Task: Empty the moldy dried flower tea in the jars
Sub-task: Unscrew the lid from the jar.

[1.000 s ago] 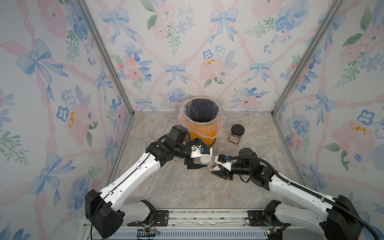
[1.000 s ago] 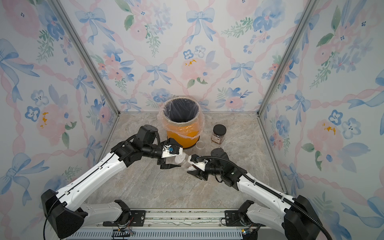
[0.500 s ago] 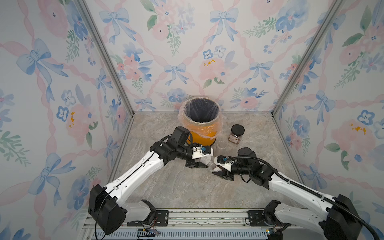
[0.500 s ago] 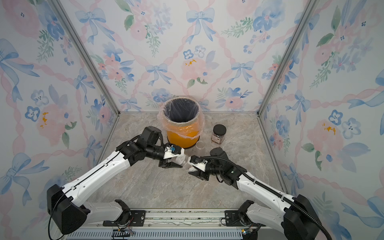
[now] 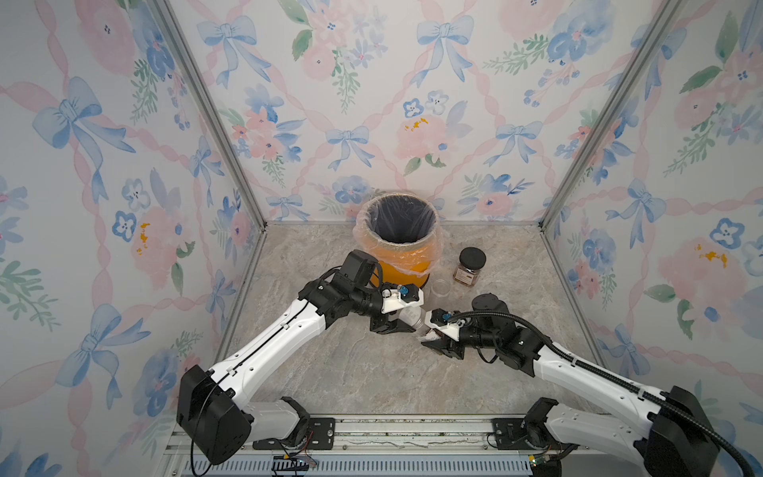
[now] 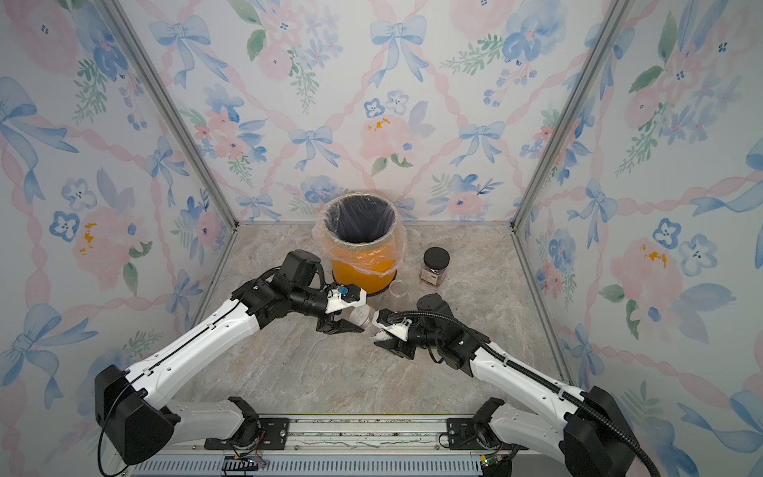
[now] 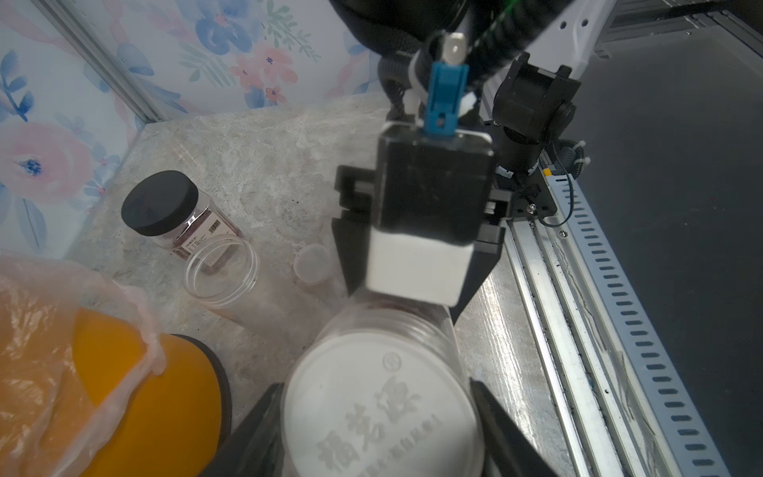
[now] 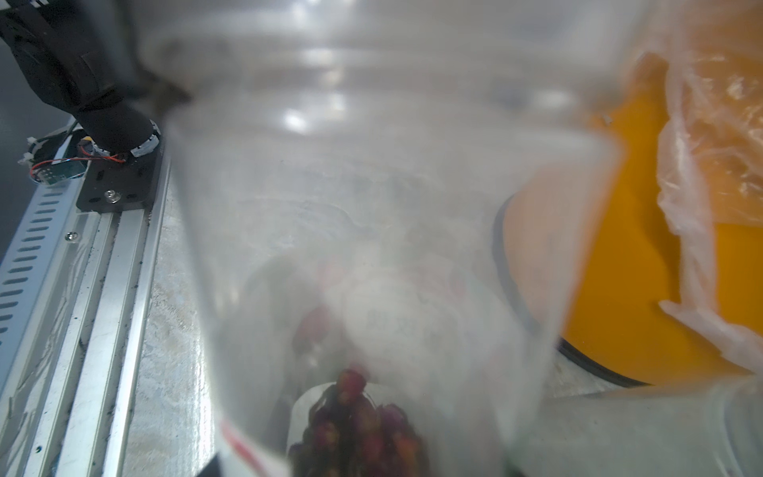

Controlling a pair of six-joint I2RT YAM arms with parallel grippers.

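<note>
Above the middle of the marble table [image 5: 330, 371], in front of the orange bin [image 5: 406, 264] at its back edge, the round jar [image 5: 413, 319] lies sideways between both arms. The right gripper [image 5: 430, 330] clasps its clear body, with the dried flower tea [image 8: 359, 425] inside. The left gripper [image 6: 353, 317] is clenched on its white lid [image 7: 371, 396].

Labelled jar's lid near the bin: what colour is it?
The lid is black; the left wrist view shows it best.
</note>
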